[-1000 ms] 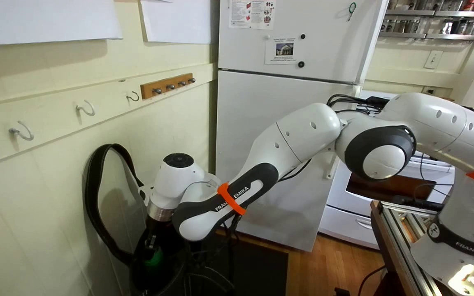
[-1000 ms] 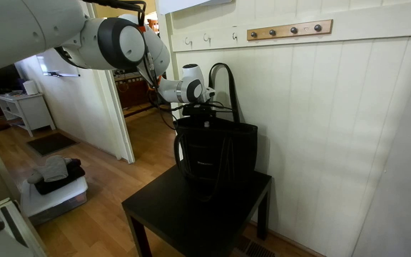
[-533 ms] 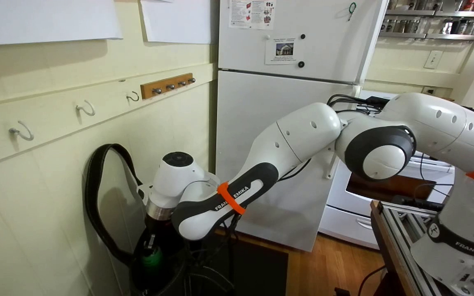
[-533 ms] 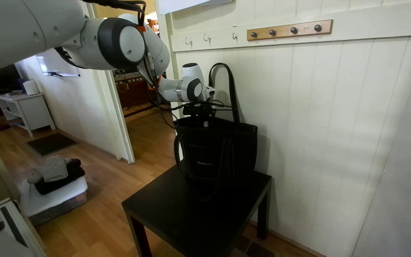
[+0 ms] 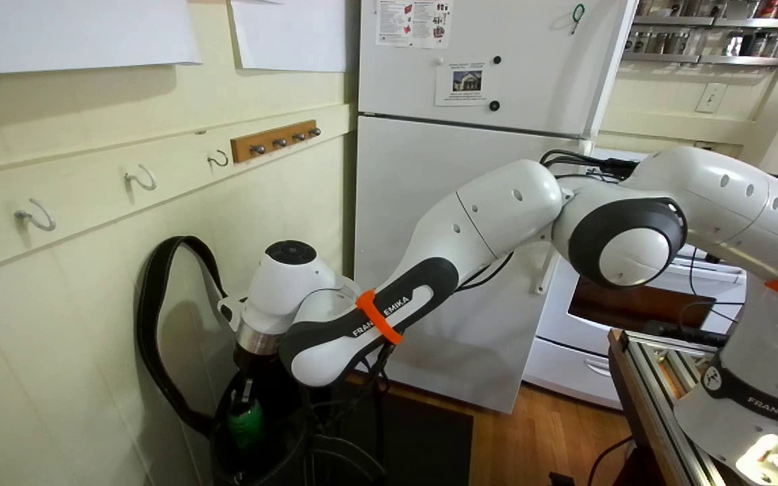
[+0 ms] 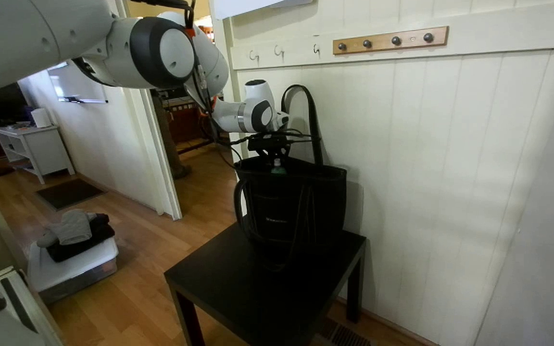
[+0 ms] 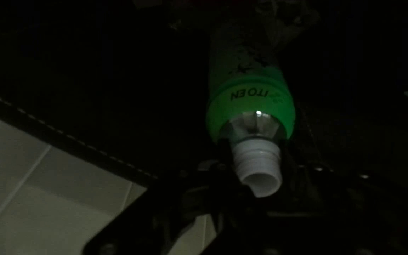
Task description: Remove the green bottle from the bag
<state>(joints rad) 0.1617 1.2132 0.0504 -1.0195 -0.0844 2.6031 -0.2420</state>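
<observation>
The green bottle [image 7: 251,99] stands inside the black bag [image 6: 286,211], its green band and white neck showing in the wrist view; its lower part fades into the dark interior. My gripper [image 7: 257,152] comes in from the bottom of that view, dark fingers on both sides of the neck, shut on it. In an exterior view the bottle [image 5: 246,426] hangs or stands below the fingers within the bag's opening; I cannot tell whether its base is off the bottom. Its top [image 6: 278,168] shows above the bag's rim in an exterior view.
The bag sits on a black side table [image 6: 253,293] against the panelled wall [image 6: 450,144]. Its shoulder strap [image 5: 149,317] loops up beside my wrist. Cables [image 6: 296,137] hang round the gripper's mount. A white fridge [image 5: 443,236] stands beyond the arm.
The gripper has shut on the bottle's neck. Wrist and forearm have then risen slightly, and the bottle has come up with them, so green now shows above the bag's rim.
</observation>
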